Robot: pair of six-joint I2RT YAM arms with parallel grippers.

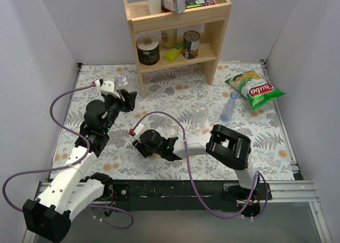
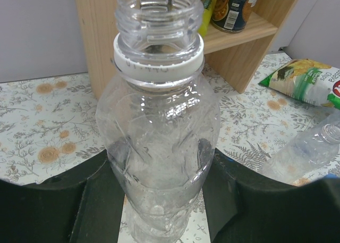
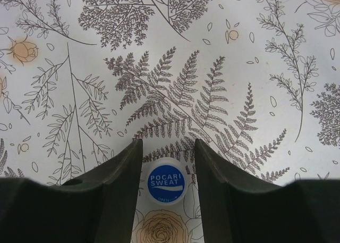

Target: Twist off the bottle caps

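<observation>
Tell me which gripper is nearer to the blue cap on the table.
Right. The right gripper straddles the blue cap, jaws open and not touching it. The left gripper is far off, clamped around an uncapped clear bottle.

Top view: high behind my bases, looking down over the whole table (image 1: 265, 147). My left wrist: close, level, facing the far shelf (image 2: 93, 35), shared with top. My right wrist: very near, straight down.

The table (image 1: 271, 147), patterned with ferns and flowers, is enclosed on three sides by plain pale walls (image 1: 32, 51), and a wooden shelf (image 1: 180, 21) is set at its far edge.
</observation>
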